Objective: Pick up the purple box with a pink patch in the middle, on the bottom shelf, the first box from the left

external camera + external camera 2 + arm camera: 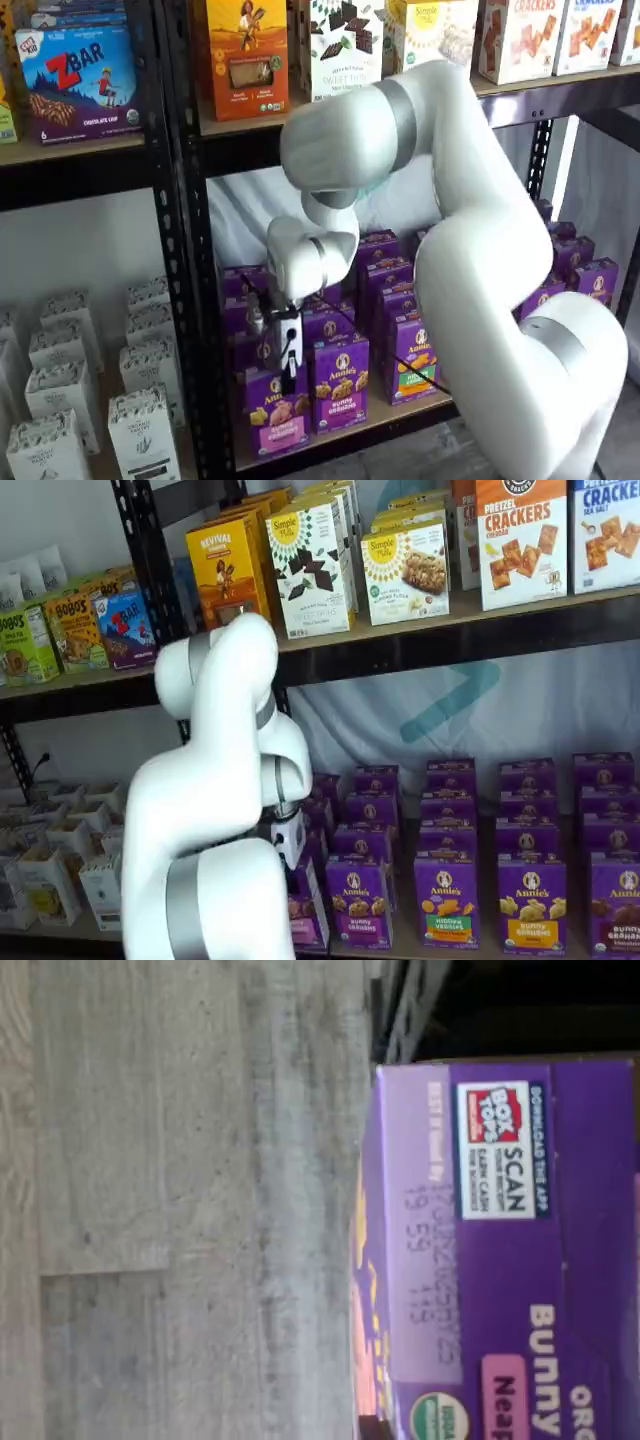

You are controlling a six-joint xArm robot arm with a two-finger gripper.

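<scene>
Wrist view: the top flap of the purple box (500,1250), with a pink patch on it, is seen close under the camera; a dark fingertip just shows at the bottom edge.

Shelf view, lower centre: the gripper (288,368) is set down over the front-left carton on the bottom shelf (400,412); the fingers are judged closed on its top. A shallow hold may be lost on lifting, and the neighbouring carton (340,383), just beside, may be dragged.

Shelf view, lower left: the box (305,915) is largely hidden behind the arm (215,810).
</scene>
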